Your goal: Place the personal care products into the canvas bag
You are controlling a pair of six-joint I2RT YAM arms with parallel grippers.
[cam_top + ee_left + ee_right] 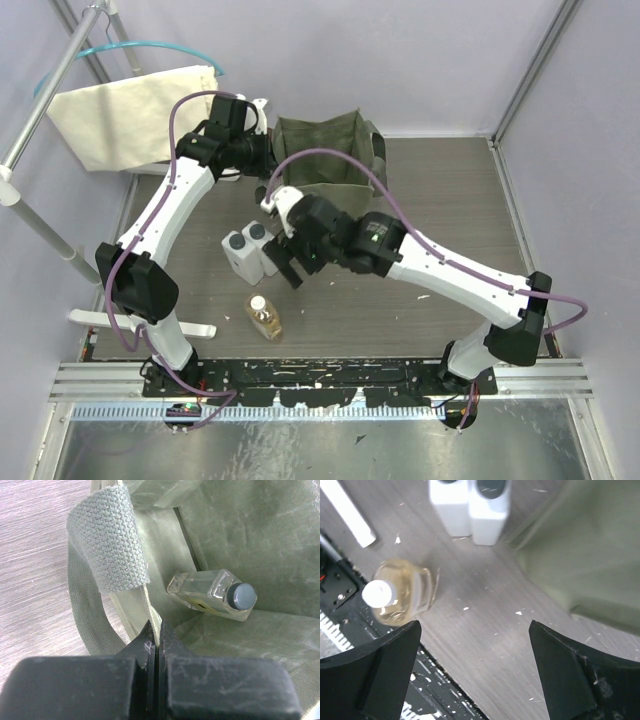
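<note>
The olive-green canvas bag [325, 150] stands open at the back of the table. My left gripper [268, 152] is shut on the bag's left rim; in the left wrist view [156, 636] the fabric edge is pinched between the jaws, beside a woven handle [110, 545]. A clear dark-capped bottle [212, 594] lies inside the bag [270, 540]. Two white rectangular bottles [238, 255] [262, 243] stand side by side, also in the right wrist view [451, 507] [487, 510]. An amber white-capped bottle [264, 317] [400, 594] stands near the front. My right gripper [285, 265] [475, 645] is open and empty above the table beside them.
A cream cloth [135, 115] on a teal hanger hangs from a rack pole [40, 110] at the back left. A white bar [140, 322] [347, 512] lies at the front left. The black mounting rail [320, 375] runs along the near edge. The bag's corner [580, 545] is behind the right gripper.
</note>
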